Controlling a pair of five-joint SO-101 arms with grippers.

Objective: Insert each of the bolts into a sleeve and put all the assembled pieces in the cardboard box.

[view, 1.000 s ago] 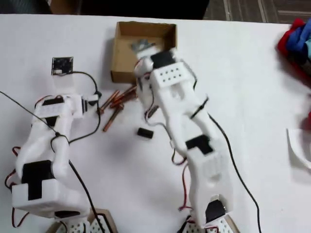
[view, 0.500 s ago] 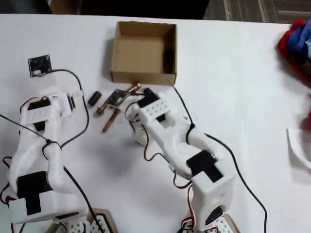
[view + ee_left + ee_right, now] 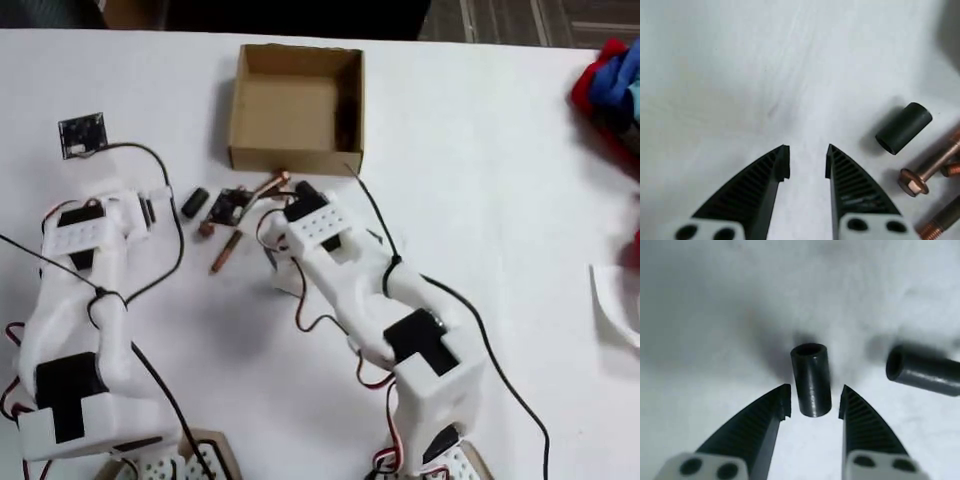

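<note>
Sleeve [image 3: 811, 379] lies between the right gripper's [image 3: 813, 402] parted jaws, not yet gripped; a second sleeve [image 3: 922, 371] lies just beside. Left gripper [image 3: 806, 162] is released and holds nothing, with loose bolts [image 3: 930, 167] near it. Box [image 3: 290, 158] looks to hold an assembled piece, so part of the job is done and the rest is left.

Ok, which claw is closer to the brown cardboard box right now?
Right. The right claw sits near the front wall of the brown cardboard box, open around a black cylindrical sleeve; the left claw is farther off to the side, open over the white table.
</note>
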